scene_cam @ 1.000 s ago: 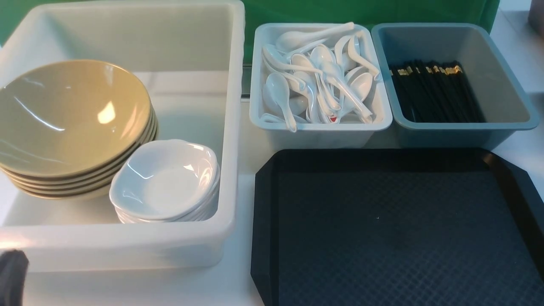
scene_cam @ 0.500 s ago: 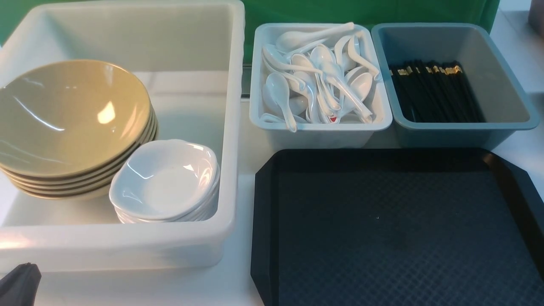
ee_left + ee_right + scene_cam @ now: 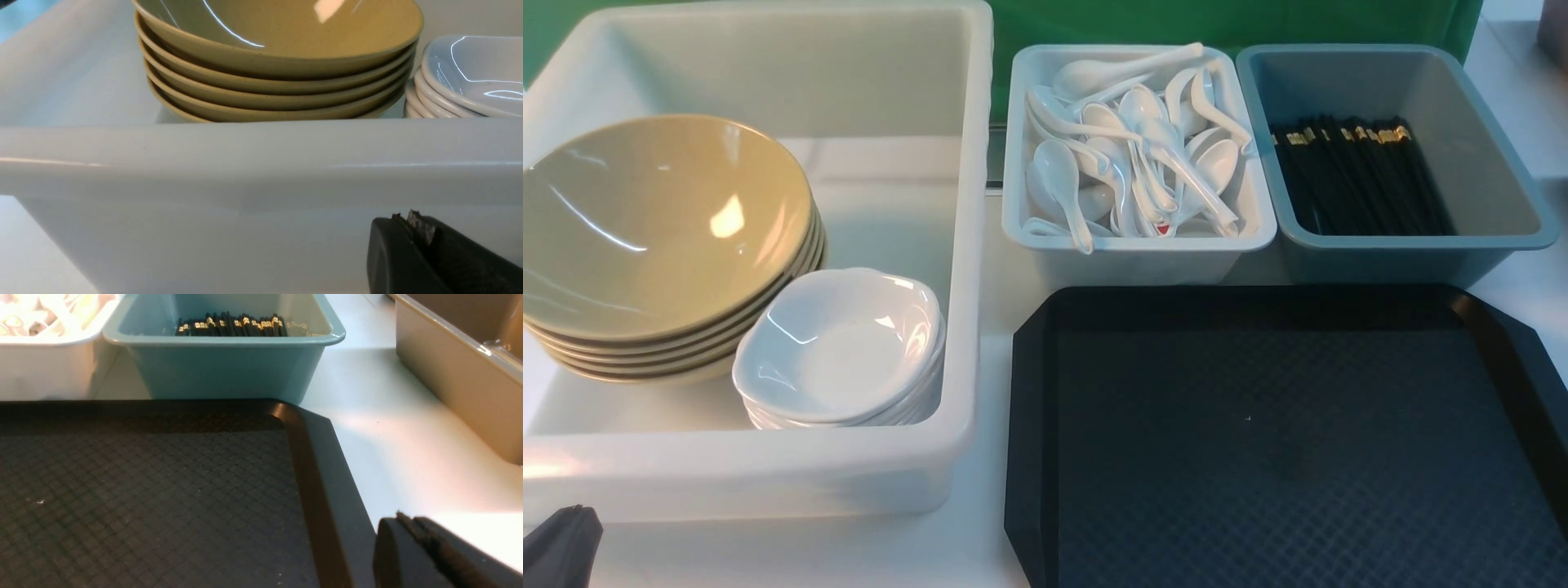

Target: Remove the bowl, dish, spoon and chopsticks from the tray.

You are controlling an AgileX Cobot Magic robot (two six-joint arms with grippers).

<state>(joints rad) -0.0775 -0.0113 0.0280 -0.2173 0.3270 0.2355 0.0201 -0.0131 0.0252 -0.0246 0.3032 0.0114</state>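
2 hands clenched (nothing held) | left hand (image 3: 412, 222) | right hand (image 3: 404, 524) | tray (image 3: 1029, 425) bare

From between the arms we look forward and down; our left wrist camera sits close against the white tub (image 3: 245, 163), our right low over the tray (image 3: 163, 490), both shared

The tray (image 3: 1282, 441) is cut off by the front view's lower and right edges. The tub (image 3: 261, 163) wall hides the lower bowls (image 3: 278, 94) in the left wrist view. Only the left gripper (image 3: 560, 545) tip enters the front view; the right gripper is outside it.
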